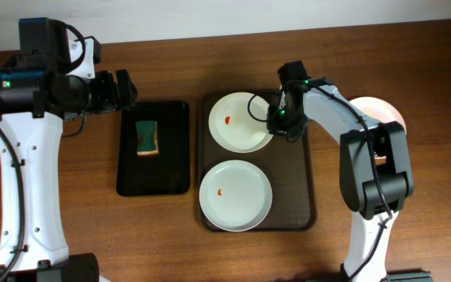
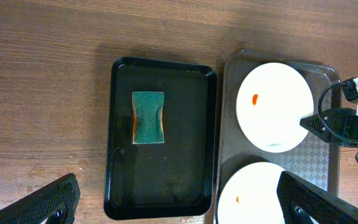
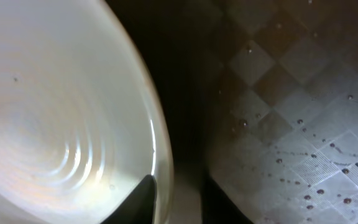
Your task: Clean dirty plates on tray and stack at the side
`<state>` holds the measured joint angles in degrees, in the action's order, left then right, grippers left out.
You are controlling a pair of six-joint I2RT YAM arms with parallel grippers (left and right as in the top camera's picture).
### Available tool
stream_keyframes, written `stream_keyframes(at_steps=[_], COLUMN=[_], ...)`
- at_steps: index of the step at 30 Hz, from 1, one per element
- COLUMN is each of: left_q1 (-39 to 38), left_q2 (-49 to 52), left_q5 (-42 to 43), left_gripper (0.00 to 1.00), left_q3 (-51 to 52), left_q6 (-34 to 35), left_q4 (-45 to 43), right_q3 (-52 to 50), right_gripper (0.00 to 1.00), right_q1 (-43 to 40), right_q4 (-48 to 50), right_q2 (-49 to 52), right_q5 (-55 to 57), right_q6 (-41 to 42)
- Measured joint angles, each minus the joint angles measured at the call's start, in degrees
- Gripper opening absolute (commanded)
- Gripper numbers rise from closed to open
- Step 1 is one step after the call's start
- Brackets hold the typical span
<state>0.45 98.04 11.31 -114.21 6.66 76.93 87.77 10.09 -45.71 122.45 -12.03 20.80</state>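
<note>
Two white plates lie on the brown tray (image 1: 308, 188). The far plate (image 1: 237, 125) has an orange-red smear left of its middle, and so does the near plate (image 1: 236, 196). My right gripper (image 1: 275, 121) is at the far plate's right rim. In the right wrist view its fingers (image 3: 179, 186) straddle that rim (image 3: 55, 124), one on the inside and one outside over the tray (image 3: 291, 124), not yet shut on it. A third plate (image 1: 382, 110) lies on the table at the right, partly under the right arm. My left gripper (image 1: 125, 88) hangs open and empty above the table.
A smaller black tray (image 1: 171, 172) lies left of the brown tray and holds a green sponge (image 1: 147, 138). In the left wrist view the sponge (image 2: 148, 117), black tray (image 2: 166, 180), both plates (image 2: 272, 102) (image 2: 253, 193) and right gripper (image 2: 316, 122) show.
</note>
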Motion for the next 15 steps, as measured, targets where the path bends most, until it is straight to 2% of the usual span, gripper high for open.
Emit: stream_keyframes(at_steps=[1,4,10,11,12,13,14,15], left_q1=[0.0,0.0,-0.02,-0.02,-0.09,-0.22,-0.63,-1.42], left_q2=[0.0,-0.02,0.0,0.0,0.11,0.44,1.4,3.04], left_q5=[-0.15,-0.37,-0.39,-0.39,-0.37,-0.37,-0.87,-2.03], left_gripper=[1.0,1.0,1.0,1.0,0.93,0.89,0.79,0.8], left_q3=[0.0,0.0,0.0,0.0,0.0,0.0,0.0,0.22], left_q6=[0.0,0.0,0.0,0.0,0.0,0.0,-0.02,0.04], left_q4=[0.02,0.04,0.07,0.04,0.07,0.09,0.07,-0.09], right_q3=[0.04,0.44,3.1,3.13,3.13,3.13,3.13,3.13], right_gripper=[0.04,0.04,0.04,0.1,0.22,0.41,0.5,0.53], right_q1=[0.02,-0.15,-1.33,-1.33,-1.33,-1.33,-1.33,-1.33], right_q4=[0.33,0.7,0.15,-0.35,-0.79,-0.81,-0.94,-1.2], right_q2=[0.02,0.09,0.09,0.09,0.09,0.09,0.09,0.09], right_q5=[-0.33,0.0,2.99,3.13,3.15,3.41,3.69,4.07], right_q6=[0.22,0.98,-9.9,-10.69,-11.23,-11.69,-12.22,-12.55])
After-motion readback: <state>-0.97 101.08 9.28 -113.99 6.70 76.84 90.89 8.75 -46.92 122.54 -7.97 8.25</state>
